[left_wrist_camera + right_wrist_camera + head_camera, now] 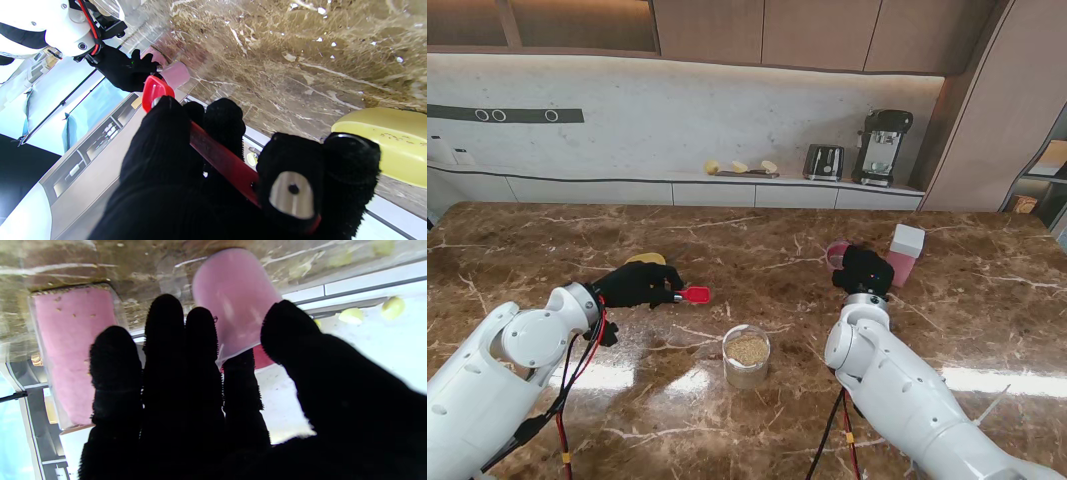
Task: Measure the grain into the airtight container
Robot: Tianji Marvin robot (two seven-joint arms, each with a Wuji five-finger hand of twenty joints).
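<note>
Item one, your left hand (pixel 639 285): black-gloved, at about 9 o'clock of the bench centre, fingers (pixel 166 140) wrapped tight around the handle of a red measuring scoop (pixel 694 294), whose bowl juts out toward 3 o'clock; the left wrist view shows the red handle running across the palm between thumb and fingers. Item two, a yellow dish (pixel 646 259): lying on the brown marble bench (pixel 757 240) just beyond that hand, at its 12 o'clock, partly hidden by it. Item three, a clear round jar of grain (pixel 747 355): open-topped, upright, at 6 o'clock of the bench centre, nearer to you than both hands and between the two arms. Item four, your right hand (pixel 863 270): at about 3 o'clock, fingers (pixel 166 340) spread loosely and gripping nothing, thumb and forefinger standing either side of a pink translucent cup (pixel 235 296) without visibly closing on it. Item five, a pink airtight container (pixel 901 265) with a white lid (pixel 908 239): just beside that hand at its 2 o'clock, touching the bench. Item six, back counter: a toaster (pixel 824 161) and a coffee machine (pixel 882 146) at 1 o'clock. No brand, label or writing can be read on any item.
</note>
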